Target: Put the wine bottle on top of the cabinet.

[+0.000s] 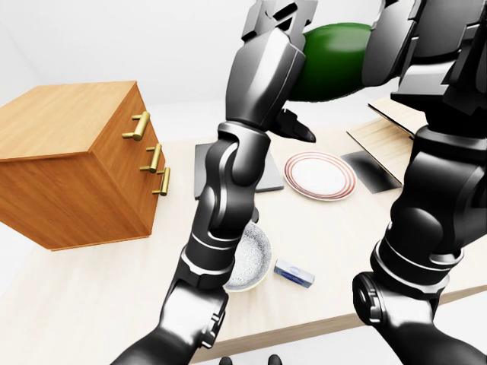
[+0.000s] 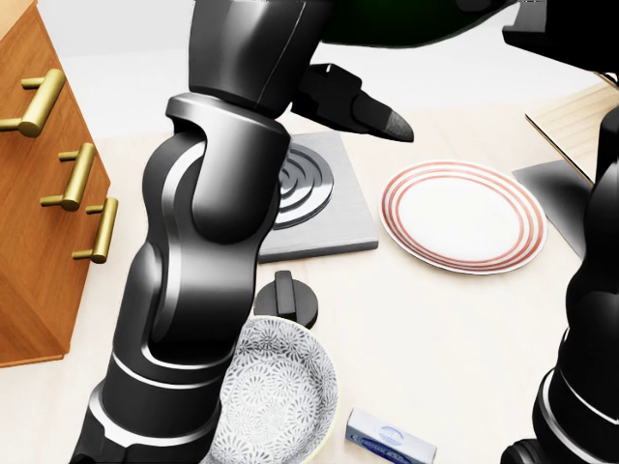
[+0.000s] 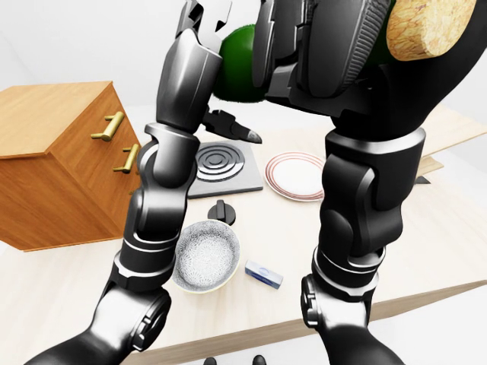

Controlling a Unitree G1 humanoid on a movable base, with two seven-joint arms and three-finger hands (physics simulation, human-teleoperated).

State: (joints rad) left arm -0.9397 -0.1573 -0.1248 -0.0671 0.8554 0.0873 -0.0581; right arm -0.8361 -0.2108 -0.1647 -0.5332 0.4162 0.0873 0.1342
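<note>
The green wine bottle (image 1: pixel 335 61) lies roughly level, high up near my head, well above the table. Its cork (image 3: pixel 426 26) shows at the top right of the right-eye view. My right hand (image 3: pixel 327 46) is shut round the bottle's middle. My left hand (image 1: pixel 293 72) stands at the bottle's fat end with its fingers spread; one fingertip (image 2: pixel 382 118) juts out below the bottle, apart from it. The wooden cabinet (image 1: pixel 68 152) with brass handles stands at the left of the table, its flat top bare, left of and lower than the bottle.
On the table are a red-rimmed plate (image 2: pixel 464 215), a grey hob (image 2: pixel 319 203) with a black knob (image 2: pixel 285 300), a patterned bowl (image 2: pixel 276 401) and a small blue box (image 2: pixel 392 440). Wooden boards (image 1: pixel 388 129) lie at the right. The table's edge (image 1: pixel 304 327) is near.
</note>
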